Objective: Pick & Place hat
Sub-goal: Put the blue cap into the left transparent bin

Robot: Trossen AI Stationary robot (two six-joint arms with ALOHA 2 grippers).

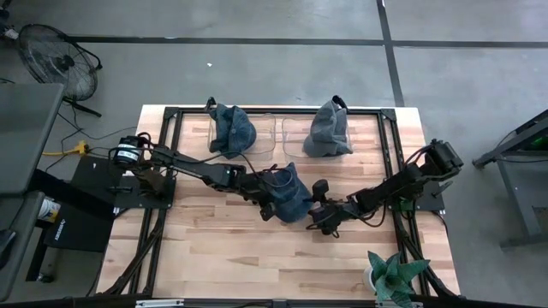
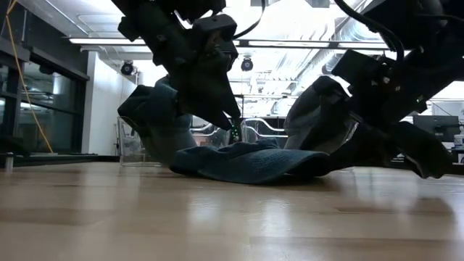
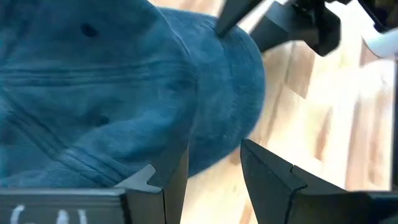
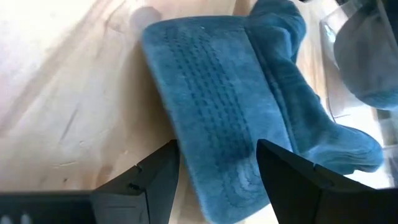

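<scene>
Three hats sit on the counter (image 1: 214, 248): one blue hat (image 1: 291, 195) between the left claw (image 1: 267, 207) and the right claw (image 1: 318, 218), a second blue hat (image 1: 231, 128) beyond the left claw, and one grey hat (image 1: 328, 128) beyond the right claw. Two clear stands (image 1: 272, 128) sit side by side by those far hats. One potted plant (image 1: 390, 278) stands at the near edge of the counter.

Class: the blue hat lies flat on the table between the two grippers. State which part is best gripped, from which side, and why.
Probably the brim: on the blue hat the stitched brim lies flat and stiff toward the right gripper, whose open fingers already straddle its edge. Come in low from that side; the soft crown faces the left gripper.
</scene>
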